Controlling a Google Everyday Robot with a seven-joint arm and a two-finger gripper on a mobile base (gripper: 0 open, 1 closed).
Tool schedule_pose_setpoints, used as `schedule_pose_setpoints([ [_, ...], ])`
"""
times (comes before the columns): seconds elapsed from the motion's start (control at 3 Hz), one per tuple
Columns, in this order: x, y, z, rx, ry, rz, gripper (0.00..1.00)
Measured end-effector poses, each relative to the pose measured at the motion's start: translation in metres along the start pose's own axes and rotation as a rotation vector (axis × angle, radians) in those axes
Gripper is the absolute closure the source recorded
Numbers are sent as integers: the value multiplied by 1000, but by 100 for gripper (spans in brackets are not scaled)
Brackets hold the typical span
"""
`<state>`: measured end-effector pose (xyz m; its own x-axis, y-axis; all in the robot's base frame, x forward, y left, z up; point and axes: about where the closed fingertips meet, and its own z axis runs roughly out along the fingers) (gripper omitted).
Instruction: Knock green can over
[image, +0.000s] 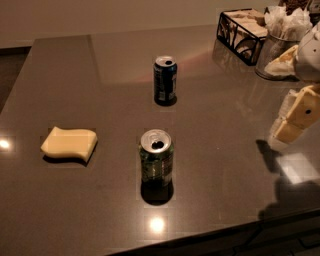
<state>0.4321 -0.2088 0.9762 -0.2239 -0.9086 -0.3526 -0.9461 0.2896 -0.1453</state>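
Note:
The green can stands upright on the dark table, near the front middle, its silver top with the open pull-tab hole facing up. My gripper hangs above the table at the right edge of the camera view, well to the right of the green can and apart from it. It holds nothing that I can see.
A dark blue can stands upright behind the green can. A yellow sponge lies at the left. A black wire basket and a metal holder with napkins stand at the back right. The table's front edge runs close below the green can.

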Motion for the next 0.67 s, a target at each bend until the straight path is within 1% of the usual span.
schedule_pose_setpoints([
  [0.33,-25,28,1,-52,-172,-30,0],
  [0.67,-61,59,11,-116,-321,-79,0],
])
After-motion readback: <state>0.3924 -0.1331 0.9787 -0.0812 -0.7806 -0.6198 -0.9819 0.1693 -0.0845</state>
